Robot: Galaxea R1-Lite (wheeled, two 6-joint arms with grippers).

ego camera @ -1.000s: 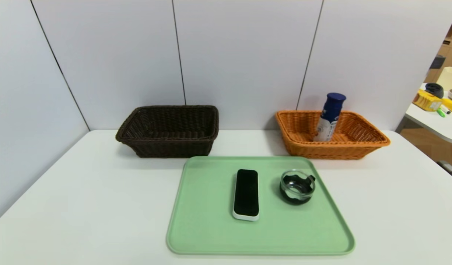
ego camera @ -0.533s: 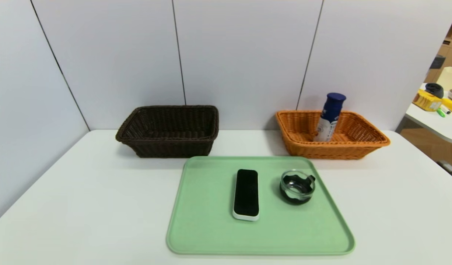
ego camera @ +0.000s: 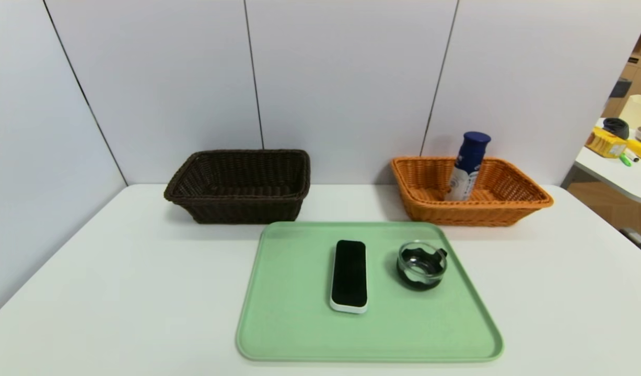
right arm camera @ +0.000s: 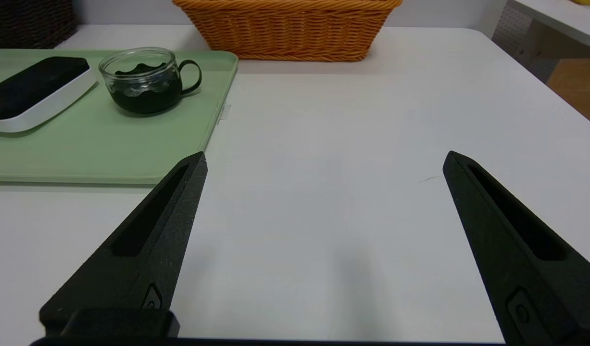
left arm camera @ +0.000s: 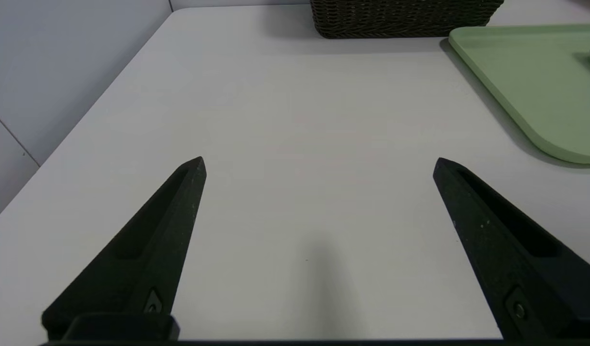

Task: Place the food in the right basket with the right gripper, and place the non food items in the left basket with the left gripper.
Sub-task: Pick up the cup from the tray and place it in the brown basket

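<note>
The white drink bottle with a dark blue cap (ego camera: 465,167) leans inside the orange-tan right basket (ego camera: 524,201) at the back right. The dark brown left basket (ego camera: 236,209) stands at the back left and looks empty. On the green tray (ego camera: 294,318) lie the black-faced slab with a white base (ego camera: 349,274) and, to its right, the small glass dish with a dark inside (ego camera: 421,264). Neither arm shows in the head view. My left gripper (left arm camera: 319,161) hangs open over bare table to the left of the tray. My right gripper (right arm camera: 323,156) hangs open over bare table to the tray's right, with the dish (right arm camera: 142,80) and slab (right arm camera: 32,91) beyond it.
Pale wall panels close off the back and left of the white table (ego camera: 90,292). A second table (ego camera: 620,175) with clutter stands off to the right. The tray's near corner (left arm camera: 564,149) lies just beside my left gripper.
</note>
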